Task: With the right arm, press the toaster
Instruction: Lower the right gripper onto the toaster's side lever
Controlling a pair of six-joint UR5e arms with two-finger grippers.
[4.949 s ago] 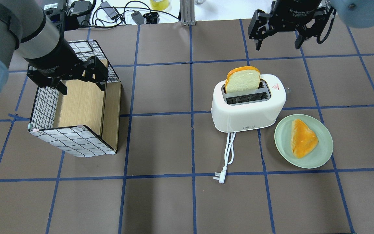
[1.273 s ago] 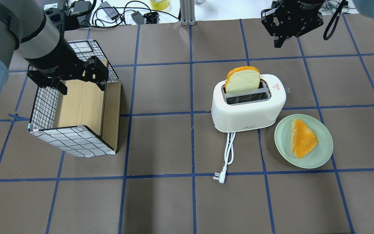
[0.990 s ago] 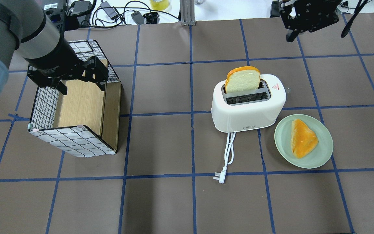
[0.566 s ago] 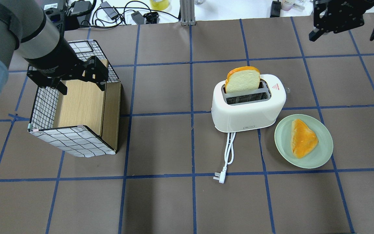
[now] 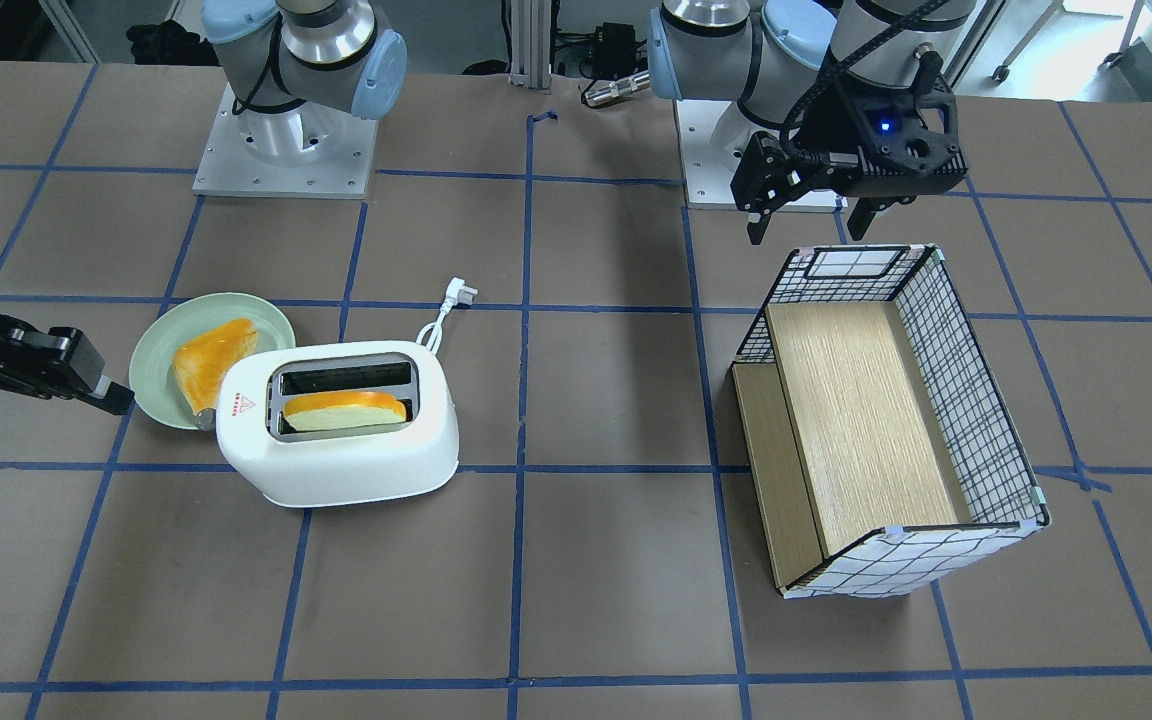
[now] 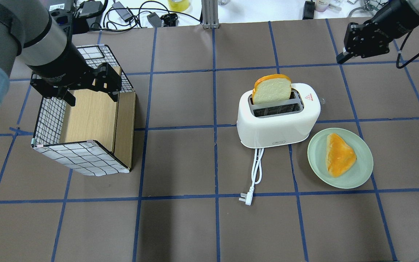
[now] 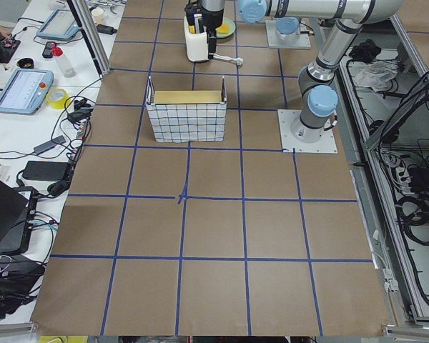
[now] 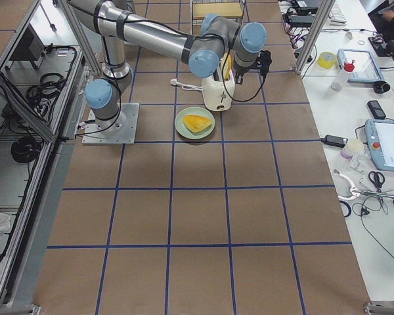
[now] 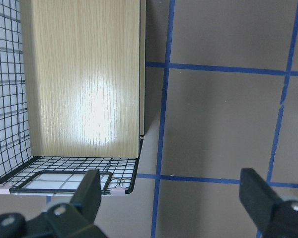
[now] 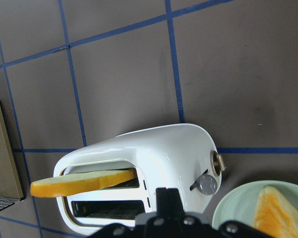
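The white toaster [image 6: 278, 123] stands right of the table's middle, its white cord trailing toward the robot. It also shows in the front view [image 5: 356, 470] and the right wrist view [image 10: 174, 153]. A bread slice [image 6: 271, 89] stands in its far slot. The grey lever [image 10: 207, 183] and the silver knob [image 10: 219, 161] are on its right end. My right gripper [image 6: 340, 60] is shut and empty, held apart from the toaster, beyond it and to its right; its fingertips [image 10: 167, 198] are pressed together. My left gripper [image 6: 92, 96] is open and empty over the grid-patterned box [image 6: 86, 156].
A pale green plate [image 6: 362, 171] with an orange-crusted bread piece [image 6: 338, 154] lies right of the toaster, close to its near right corner. The box lies on its side, wood lining showing. Cables and devices lie along the far edge.
My right gripper has gone from open to shut, swung to the right away from the toaster, then tilted and come lower. The left arm, toaster and bread have not moved.
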